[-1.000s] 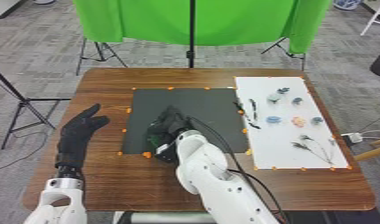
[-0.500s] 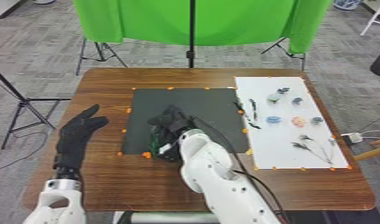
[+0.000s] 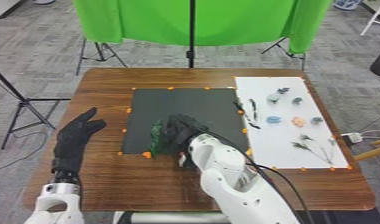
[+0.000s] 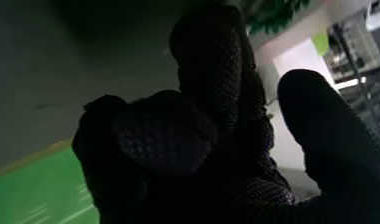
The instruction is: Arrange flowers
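1. Green leafy sprig [image 3: 156, 136] is on the left part of the black mat [image 3: 191, 98], lengthwise between near and far. Looks like a backing piece, so my guess is it goes down first and the blooms go over it.
2. Right hand [image 3: 181, 128] is just beside it, on the sprig's right. The right wrist view has fingers loosely bent, thumb held off, nothing pinched that I can make out. Can't tell if glove and leaves touch.
3. Blue flower [image 3: 273, 119] and peach flower [image 3: 298, 121] sit apart on the white sheet [image 3: 268, 137], with feathery stems [image 3: 302, 145] nearer the robot. Spacing like that probably makes single pickups easier.
4. Left hand [image 3: 76, 132] is off the mat's left side, spread with thumb out, likely parked to give the other arm room.
5. Watch out: a sleeve or cable snag could shift those leaves, imo.
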`<state>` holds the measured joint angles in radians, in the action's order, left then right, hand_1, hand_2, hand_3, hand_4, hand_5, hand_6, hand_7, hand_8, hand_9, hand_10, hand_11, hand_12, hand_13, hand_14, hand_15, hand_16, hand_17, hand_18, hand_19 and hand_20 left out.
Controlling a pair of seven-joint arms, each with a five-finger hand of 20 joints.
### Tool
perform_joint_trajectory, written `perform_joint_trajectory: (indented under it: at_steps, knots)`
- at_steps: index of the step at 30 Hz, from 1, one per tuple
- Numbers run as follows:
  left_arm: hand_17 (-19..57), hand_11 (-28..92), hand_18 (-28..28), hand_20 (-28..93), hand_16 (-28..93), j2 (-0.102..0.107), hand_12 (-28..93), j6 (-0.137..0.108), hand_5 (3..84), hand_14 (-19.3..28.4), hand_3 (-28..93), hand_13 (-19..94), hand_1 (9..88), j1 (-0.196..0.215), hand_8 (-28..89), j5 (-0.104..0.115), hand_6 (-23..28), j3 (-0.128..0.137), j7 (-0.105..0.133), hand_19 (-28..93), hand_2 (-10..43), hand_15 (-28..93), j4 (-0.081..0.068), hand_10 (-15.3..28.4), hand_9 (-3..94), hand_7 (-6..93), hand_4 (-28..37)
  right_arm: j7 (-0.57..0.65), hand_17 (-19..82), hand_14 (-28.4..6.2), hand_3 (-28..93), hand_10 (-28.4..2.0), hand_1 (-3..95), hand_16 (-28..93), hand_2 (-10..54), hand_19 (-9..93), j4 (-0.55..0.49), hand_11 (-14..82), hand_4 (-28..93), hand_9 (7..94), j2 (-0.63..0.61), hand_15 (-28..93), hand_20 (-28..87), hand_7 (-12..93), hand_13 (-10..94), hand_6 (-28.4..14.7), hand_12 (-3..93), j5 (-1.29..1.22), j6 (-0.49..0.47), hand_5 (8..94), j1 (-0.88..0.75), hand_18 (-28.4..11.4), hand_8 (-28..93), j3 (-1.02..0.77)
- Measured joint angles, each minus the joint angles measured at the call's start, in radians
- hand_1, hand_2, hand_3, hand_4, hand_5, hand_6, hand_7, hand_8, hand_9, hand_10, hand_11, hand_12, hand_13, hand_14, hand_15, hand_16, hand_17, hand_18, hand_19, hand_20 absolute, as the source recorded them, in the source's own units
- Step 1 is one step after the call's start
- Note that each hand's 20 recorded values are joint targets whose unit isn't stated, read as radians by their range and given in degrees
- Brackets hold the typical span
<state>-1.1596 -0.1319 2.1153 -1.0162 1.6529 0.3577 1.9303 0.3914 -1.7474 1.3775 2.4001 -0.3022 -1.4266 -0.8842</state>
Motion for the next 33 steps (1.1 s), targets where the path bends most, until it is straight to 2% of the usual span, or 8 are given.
perform_joint_trajectory:
  at_steps: [6,26,30,33]
  knots:
    - [7.8,20,14.2,28,7,-0.001,17,0.000,47.5,16.3,69,41,21.8,0.000,-5,0.000,1.2,0.000,0.000,8,-5.4,20,0.000,13.3,50.2,13.0,-20.2,0.003,72,-3.4,68,-12.2,19.5,21,16.8,93,0.002,41.7,8,93.7,0.030,65,55,12,94,-2.4,22.0,-0.005,-0.070,80.0,0.013,-11.1,-9,-0.007]
    - [7.7,20,14.2,28,7,-0.001,17,0.001,47.6,16.2,69,41,21.8,-0.014,-5,0.000,1.2,-0.015,0.000,8,-5.4,20,-0.006,13.3,50.2,13.0,-20.0,-0.008,71,-3.4,69,-12.3,20.3,21,15.0,93,0.074,41.5,9,93.7,0.114,65,56,13,94,-1.9,22.3,-0.011,-0.073,78.1,0.036,-11.2,-9,-0.017]
    - [7.7,20,14.2,28,7,-0.001,17,0.001,47.6,16.2,69,41,21.8,-0.014,-5,0.000,1.2,-0.014,0.000,8,-5.3,20,-0.006,13.3,50.1,13.0,-20.1,-0.005,70,-3.1,66,-12.3,21.3,23,10.3,93,0.054,41.1,1,92.0,0.102,63,55,13,94,-2.2,23.2,-0.049,-0.059,77.0,0.036,-11.0,-8,-0.019]
    - [7.7,20,14.2,28,7,-0.005,17,0.002,47.6,16.2,69,41,21.8,-0.011,-5,0.000,1.2,-0.008,0.000,8,-5.3,20,-0.004,13.3,50.1,13.1,-20.1,0.009,63,-4.6,64,-14.1,26.8,29,4.1,93,-0.016,34.8,-5,86.7,0.055,53,48,15,92,-2.4,25.1,-0.152,-0.008,75.7,0.034,-12.1,-7,-0.019]
